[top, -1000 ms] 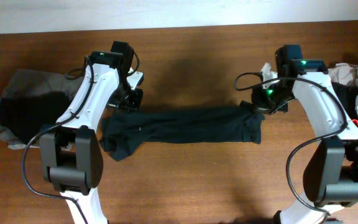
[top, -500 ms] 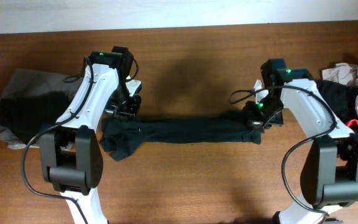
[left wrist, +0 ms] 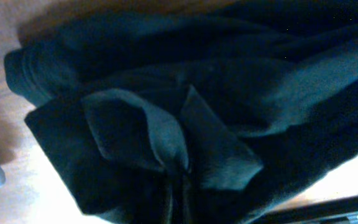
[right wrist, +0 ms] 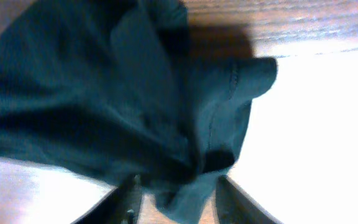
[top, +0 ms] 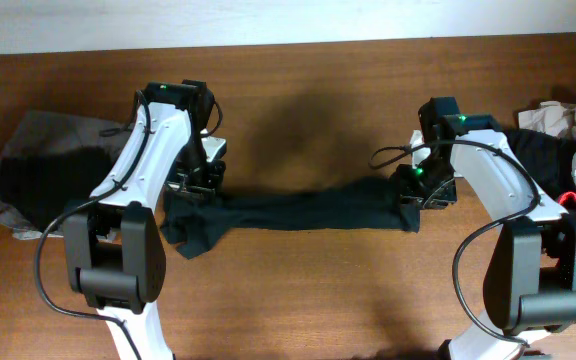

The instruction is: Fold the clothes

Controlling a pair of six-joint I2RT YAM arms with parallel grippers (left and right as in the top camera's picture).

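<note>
Overhead view. A black T-shirt lies bunched into a long, narrow band across the middle of the wooden tabletop, running parallel to its near edge. The left pincer stands over the band's left end, where the cloth spreads into a crumpled lobe. The right pincer stands over its right end. A heap of grey and black garments rests at the left edge of the tabletop. A second heap of black and pale garments, showing a touch of red, rests at the right edge.

Left wrist view. Folds of the T-shirt converge on the left pincer, whose jaws stand nearly together with a pleat of cloth pinched between them.

Right wrist view. The right pincer is parted. Its fingers straddle a hemmed corner of the T-shirt without clamping it.
</note>
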